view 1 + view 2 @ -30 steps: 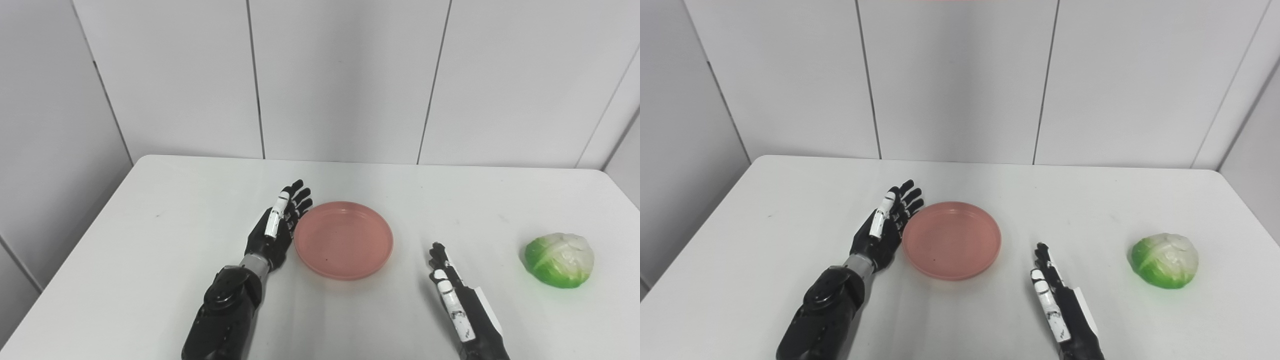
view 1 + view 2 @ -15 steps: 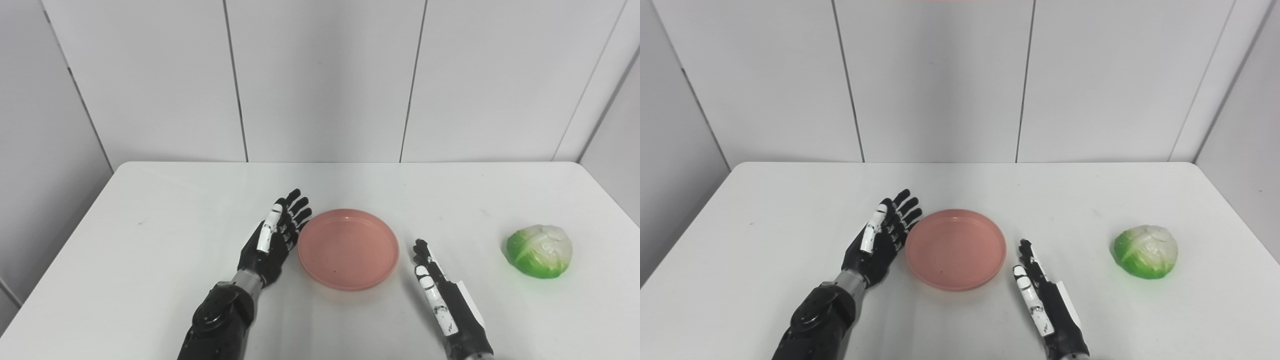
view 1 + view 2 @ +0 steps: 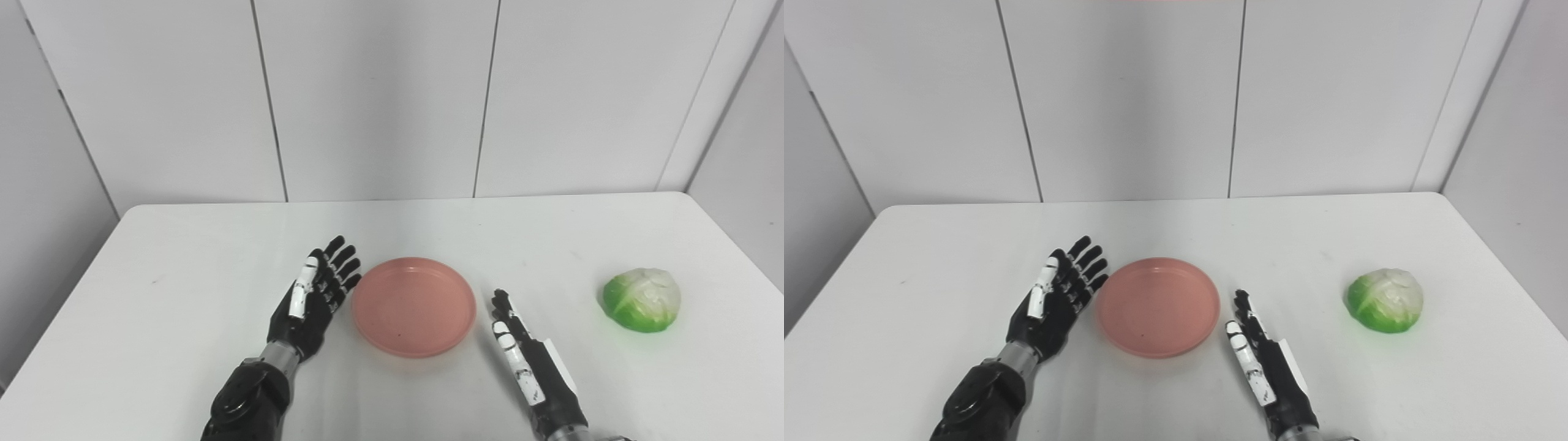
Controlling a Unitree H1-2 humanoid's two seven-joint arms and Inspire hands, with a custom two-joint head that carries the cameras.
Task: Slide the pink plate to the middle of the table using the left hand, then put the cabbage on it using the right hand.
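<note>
The pink plate (image 3: 414, 306) lies empty near the middle of the white table (image 3: 184, 257). My left hand (image 3: 313, 295) is open just left of the plate, palm facing it and fingers spread, with the fingertips close to the rim. I cannot tell whether they touch it. My right hand (image 3: 519, 355) is open and flat near the table's front edge, just right of the plate, and holds nothing. The green and white cabbage (image 3: 642, 299) sits alone at the right of the table, well beyond the right hand.
White wall panels (image 3: 380, 92) stand right behind the table's far edge. The table's right edge runs close past the cabbage. Bare tabletop (image 3: 1304, 245) lies behind the plate and between the right hand and the cabbage.
The camera has turned, shifting the whole picture left. Relative to the plate, my left hand has drawn back slightly from the rim. The plate has slid right, toward the cabbage, which stays where it was.
</note>
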